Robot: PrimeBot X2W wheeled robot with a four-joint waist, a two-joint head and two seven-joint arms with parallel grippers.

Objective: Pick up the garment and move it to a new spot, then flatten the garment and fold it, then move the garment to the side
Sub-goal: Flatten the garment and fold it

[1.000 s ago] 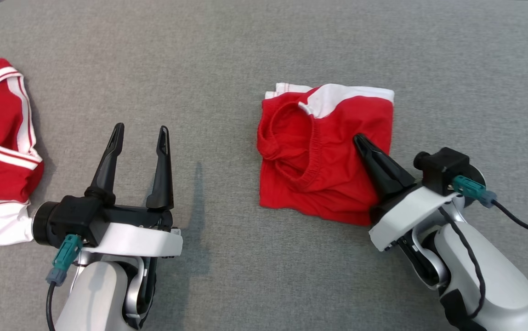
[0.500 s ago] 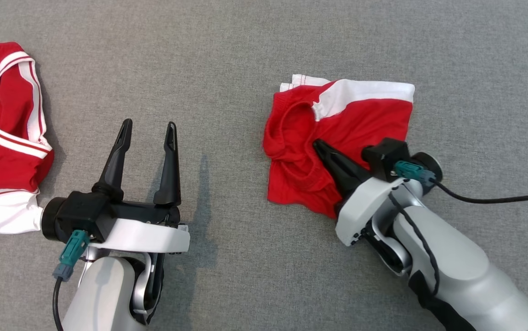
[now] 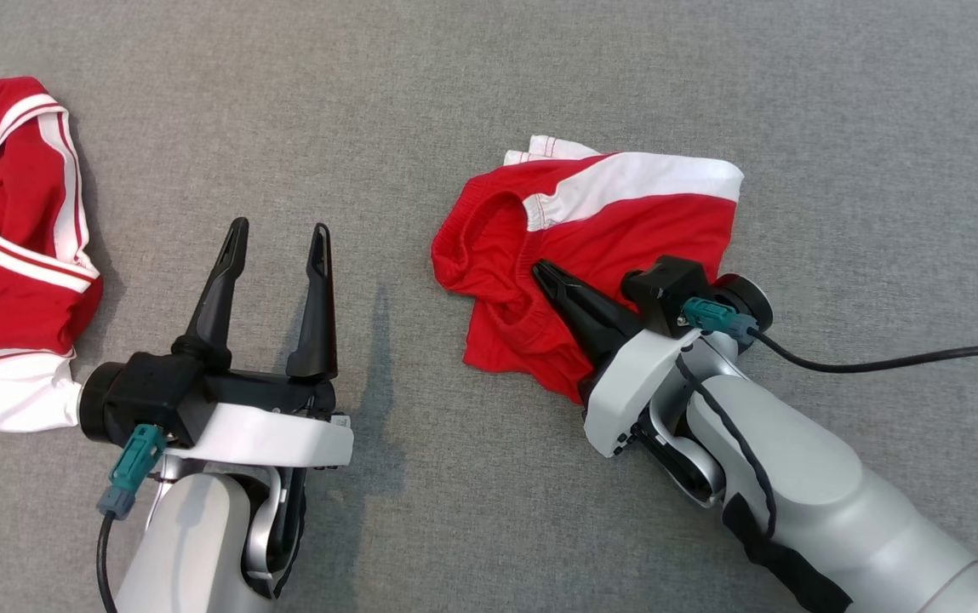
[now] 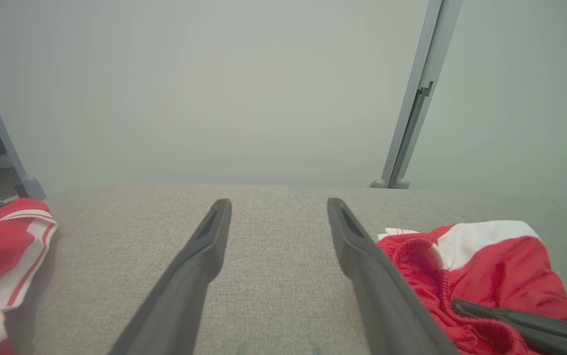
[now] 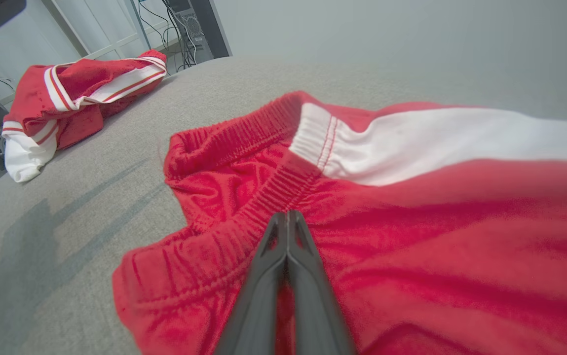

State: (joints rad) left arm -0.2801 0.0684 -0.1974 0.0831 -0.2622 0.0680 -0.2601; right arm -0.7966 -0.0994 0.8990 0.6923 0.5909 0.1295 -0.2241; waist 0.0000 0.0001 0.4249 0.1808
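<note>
The big gray desk (image 3: pixel 489 102) is covered in soft cloth. The garment (image 3: pixel 625 230) lies on it, and it is the spot from which to find everything else. It is a pair of red shorts, folded into a rough square. A white band runs along its far edge. Its stretchy red waist is bunched up and open on the side that faces the robot's left.

Well apart from the garment, on the robot's left, a second piece of clothing (image 3: pixel 3 281) sits in a loose heap at the desk's edge. It is red with white stripes.

The robot's pale right arm (image 3: pixel 795 477) reaches in over the near side of the garment. The right end effector (image 3: pixel 542 268) lies on top of the garment. Its two dark fingers are pressed tight together. The tips touch the red cloth right at the stretchy waist, as the right wrist view (image 5: pixel 286 215) shows up close.

The left end effector (image 3: pixel 279 228) is near the garment, on the robot's left. It is over bare desk and touches no cloth. Its fingers stand wide apart and point away from the robot.

A thin black cable (image 3: pixel 880 364) runs off from the right wrist, away from the garment to the robot's right. It ends in a small green plug (image 3: pixel 714 317).
</note>
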